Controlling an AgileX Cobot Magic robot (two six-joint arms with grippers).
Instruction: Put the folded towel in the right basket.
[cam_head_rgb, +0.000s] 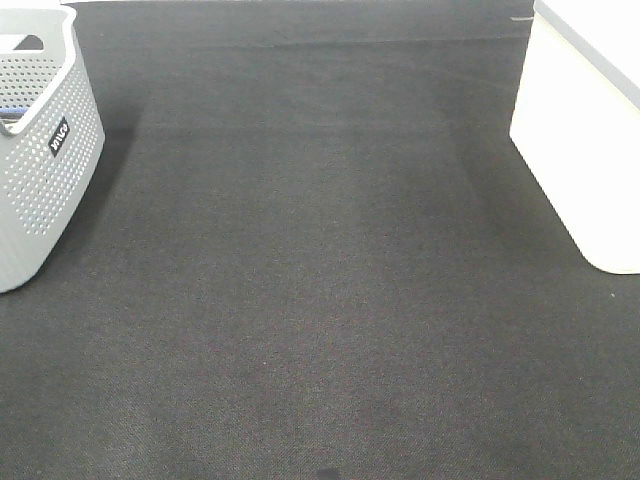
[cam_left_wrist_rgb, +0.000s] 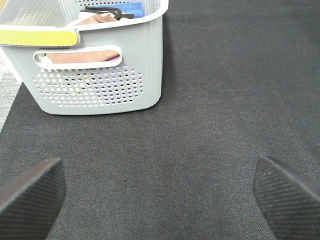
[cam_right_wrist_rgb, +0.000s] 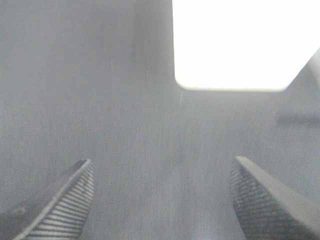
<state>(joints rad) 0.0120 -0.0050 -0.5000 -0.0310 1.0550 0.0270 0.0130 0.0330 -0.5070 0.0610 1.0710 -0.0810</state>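
Observation:
A grey perforated basket (cam_head_rgb: 40, 160) stands at the left edge of the dark mat; the left wrist view shows it (cam_left_wrist_rgb: 100, 75) holding folded towels, a pinkish-brown one (cam_left_wrist_rgb: 85, 55) and a blue one (cam_left_wrist_rgb: 131, 8). A white basket (cam_head_rgb: 585, 130) stands at the right edge; it also shows in the right wrist view (cam_right_wrist_rgb: 240, 42) as a bright white shape. No towel lies on the mat. My left gripper (cam_left_wrist_rgb: 160, 195) is open and empty above the mat, short of the grey basket. My right gripper (cam_right_wrist_rgb: 160, 200) is open and empty, facing the white basket. Neither arm shows in the exterior view.
A dark grey mat (cam_head_rgb: 320, 280) covers the work area between the two baskets. A yellow strip (cam_left_wrist_rgb: 37, 36) lies along the grey basket's rim in the left wrist view. The right wrist view is hazy.

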